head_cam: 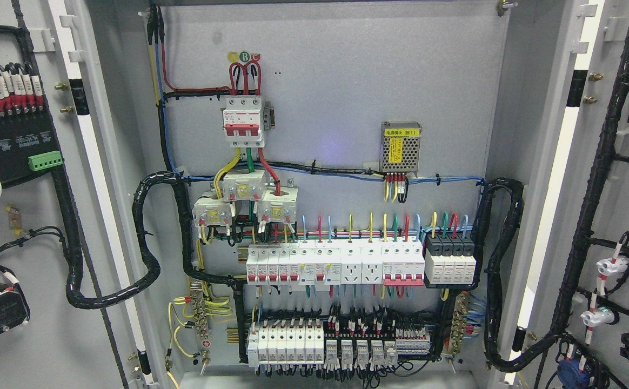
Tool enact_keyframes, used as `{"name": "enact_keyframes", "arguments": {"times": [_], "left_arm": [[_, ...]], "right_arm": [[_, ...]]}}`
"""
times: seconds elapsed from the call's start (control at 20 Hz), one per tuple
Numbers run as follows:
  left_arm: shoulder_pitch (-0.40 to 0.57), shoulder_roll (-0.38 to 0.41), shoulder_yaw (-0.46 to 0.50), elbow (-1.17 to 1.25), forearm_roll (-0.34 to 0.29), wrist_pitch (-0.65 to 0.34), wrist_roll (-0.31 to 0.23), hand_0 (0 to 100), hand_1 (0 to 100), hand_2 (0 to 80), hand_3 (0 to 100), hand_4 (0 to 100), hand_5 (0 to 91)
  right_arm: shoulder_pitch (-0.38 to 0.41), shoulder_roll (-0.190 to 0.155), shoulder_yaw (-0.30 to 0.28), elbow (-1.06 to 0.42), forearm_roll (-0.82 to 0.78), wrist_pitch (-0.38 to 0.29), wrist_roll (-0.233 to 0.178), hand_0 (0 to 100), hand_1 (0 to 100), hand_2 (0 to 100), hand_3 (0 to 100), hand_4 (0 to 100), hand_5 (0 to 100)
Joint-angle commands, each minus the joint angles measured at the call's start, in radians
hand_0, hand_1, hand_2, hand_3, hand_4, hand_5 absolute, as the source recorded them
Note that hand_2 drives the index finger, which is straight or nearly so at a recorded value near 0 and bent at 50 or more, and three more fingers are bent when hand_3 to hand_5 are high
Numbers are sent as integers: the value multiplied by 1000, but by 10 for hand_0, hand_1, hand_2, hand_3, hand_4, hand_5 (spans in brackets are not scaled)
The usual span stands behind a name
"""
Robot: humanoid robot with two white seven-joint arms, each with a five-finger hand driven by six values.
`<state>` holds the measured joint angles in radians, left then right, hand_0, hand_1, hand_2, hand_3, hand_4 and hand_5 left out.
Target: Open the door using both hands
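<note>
Both the left door (22, 216) and the right door (611, 216) stand swung wide, baring the cabinet's breakers (336, 265). No hand shows, so I cannot tell the fingers' state. Opening looks done; next is only withdrawing clear.

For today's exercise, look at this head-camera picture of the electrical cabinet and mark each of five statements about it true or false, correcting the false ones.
1. Both cabinet doors are swung open. True: the left door and the right door both show their inner faces.
2. A robot hand is gripping the right door. False: no robot hand is in view.
3. The breaker with the red switch bar sits above the long row of white breakers. True.
4. The metal mesh module with the yellow label is mounted on the left door. False: it is on the back panel, right of centre.
5. The cabinet is empty of wiring. False: cable bundles run along both sides.
</note>
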<state>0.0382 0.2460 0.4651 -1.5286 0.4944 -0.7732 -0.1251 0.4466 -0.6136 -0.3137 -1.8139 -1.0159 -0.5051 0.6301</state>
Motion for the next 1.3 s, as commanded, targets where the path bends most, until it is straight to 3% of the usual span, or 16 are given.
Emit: {"name": "enact_keyframes", "arguments": {"times": [0.0, 0.4, 0.75, 0.95, 1.25], "left_arm": [[-63, 84, 15, 146, 1, 6, -2, 0, 0, 0, 0, 43, 0], [-129, 87, 33, 162, -13, 182, -2, 0, 0, 0, 0, 43, 0], [-142, 107, 35, 160, -20, 242, -2, 0, 0, 0, 0, 43, 0], [-147, 113, 35, 160, -20, 247, -2, 0, 0, 0, 0, 43, 0], [-147, 114, 35, 159, -22, 295, -2, 0, 0, 0, 0, 43, 0]], "right_arm": [[-6, -31, -24, 60, -67, 0, 65, 0, 0, 0, 0, 0, 0], [-37, -49, -45, 145, -73, 2, 71, 0, 0, 0, 0, 0, 0], [-57, -64, -65, 168, -104, 8, 73, 0, 0, 0, 0, 0, 0], [-60, -78, -76, 168, -151, 22, 118, 0, 0, 0, 0, 0, 0], [-60, -90, -84, 165, -203, 31, 146, 0, 0, 0, 0, 0, 0]]}}
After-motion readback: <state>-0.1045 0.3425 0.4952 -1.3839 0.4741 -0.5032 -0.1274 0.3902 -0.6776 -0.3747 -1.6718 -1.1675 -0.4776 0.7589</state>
